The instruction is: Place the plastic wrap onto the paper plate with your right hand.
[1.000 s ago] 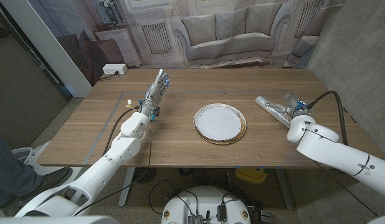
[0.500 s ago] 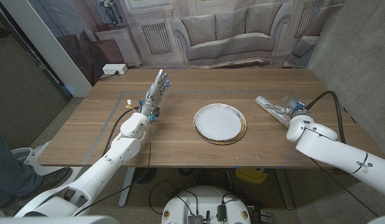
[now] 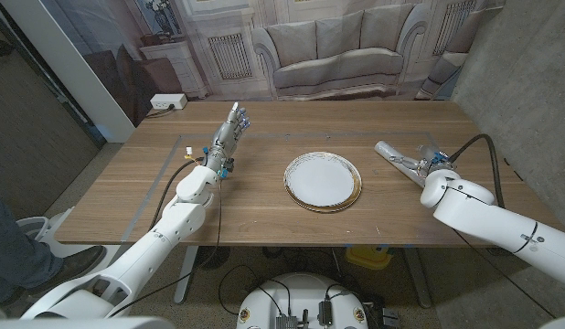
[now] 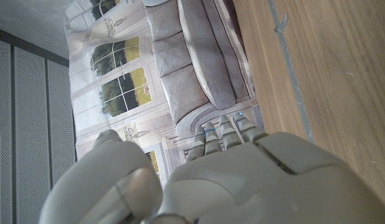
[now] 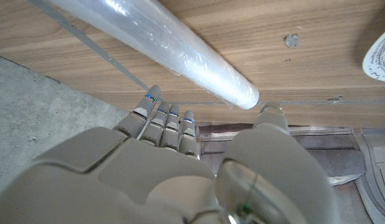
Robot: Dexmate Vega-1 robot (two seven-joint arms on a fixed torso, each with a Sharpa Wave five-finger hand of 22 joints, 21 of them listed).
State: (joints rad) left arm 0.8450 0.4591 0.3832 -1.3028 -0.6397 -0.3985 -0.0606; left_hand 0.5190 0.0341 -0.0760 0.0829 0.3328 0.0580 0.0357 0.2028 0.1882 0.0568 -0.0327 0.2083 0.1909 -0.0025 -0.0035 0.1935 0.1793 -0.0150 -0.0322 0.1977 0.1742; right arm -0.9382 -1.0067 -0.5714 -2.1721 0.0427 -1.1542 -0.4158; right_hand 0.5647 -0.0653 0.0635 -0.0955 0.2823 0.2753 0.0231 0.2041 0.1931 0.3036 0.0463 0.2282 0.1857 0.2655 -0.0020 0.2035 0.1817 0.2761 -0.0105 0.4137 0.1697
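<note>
The plastic wrap (image 3: pixel 398 158), a clear shiny roll, lies at a slant on the table's right side, also seen close up as a plastic wrap roll (image 5: pixel 160 41). My right hand (image 3: pixel 431 159) is just beside its near end, with nothing held. Its fingers (image 5: pixel 162 116) and thumb are spread, reaching towards the roll's end without closing on it. The white paper plate (image 3: pixel 322 180) with a gold rim sits in the table's middle, left of the roll; the plate's edge (image 5: pixel 380 57) shows past the roll. My left hand (image 3: pixel 232 128) stands upright at the left with its fingers (image 4: pixel 222 132) straight and holds nothing.
A grey tape line (image 3: pixel 186 146) runs along the wooden table on the left. A white power strip (image 3: pixel 167 101) lies on the table's far left corner. A concrete wall (image 3: pixel 529 82) stands close on the right, near the table's right edge.
My right hand and forearm have shifted slightly beside the roll's near end. The roll, the plate and my left hand have stayed put.
</note>
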